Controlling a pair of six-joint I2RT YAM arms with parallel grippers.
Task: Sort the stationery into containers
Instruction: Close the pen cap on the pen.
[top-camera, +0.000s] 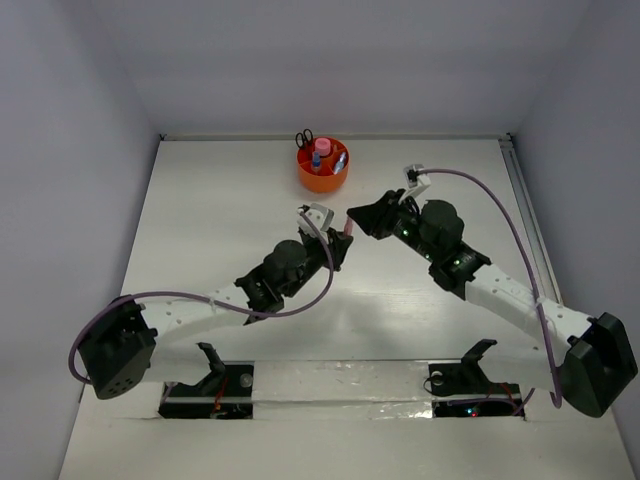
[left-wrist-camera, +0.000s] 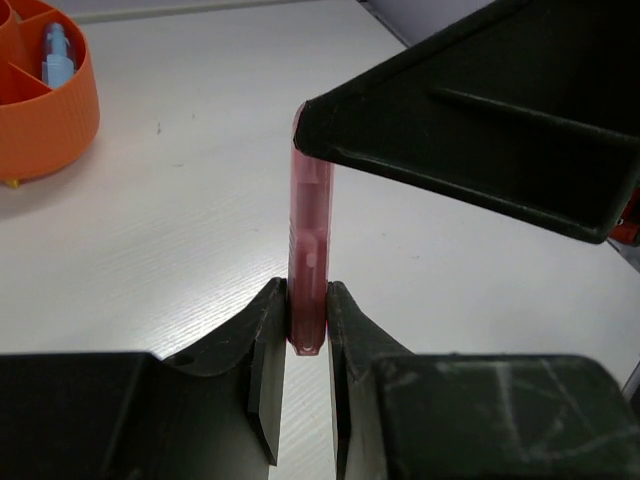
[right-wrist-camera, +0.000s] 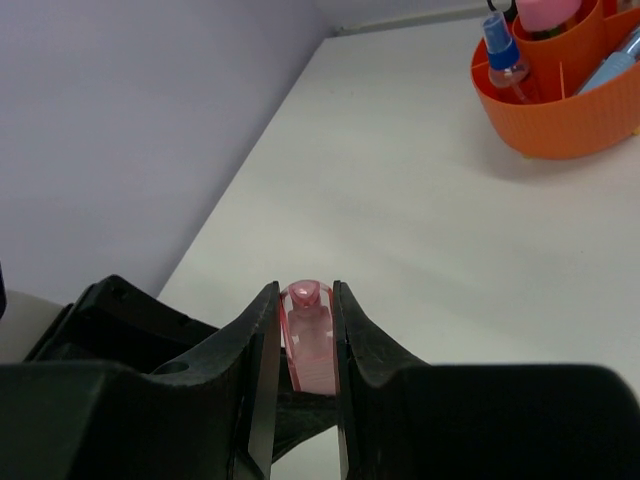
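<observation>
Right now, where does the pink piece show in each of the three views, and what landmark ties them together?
Top external: pink piece mid-table, between the two arms' tips.
Left wrist: pink piece at centre, running vertically, lower end clamped in the left gripper.
Right wrist: pink piece at bottom centre, pinched in the right gripper.
Shared landmark: the orange tub, in all three.

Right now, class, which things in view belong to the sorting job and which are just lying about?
Job: pink piece, gripped by left pincer and right pincer at once; orange tub; in it, scissors, pink-capped bottle, blue-capped bottle.
Just there: purple cables; table.
</observation>
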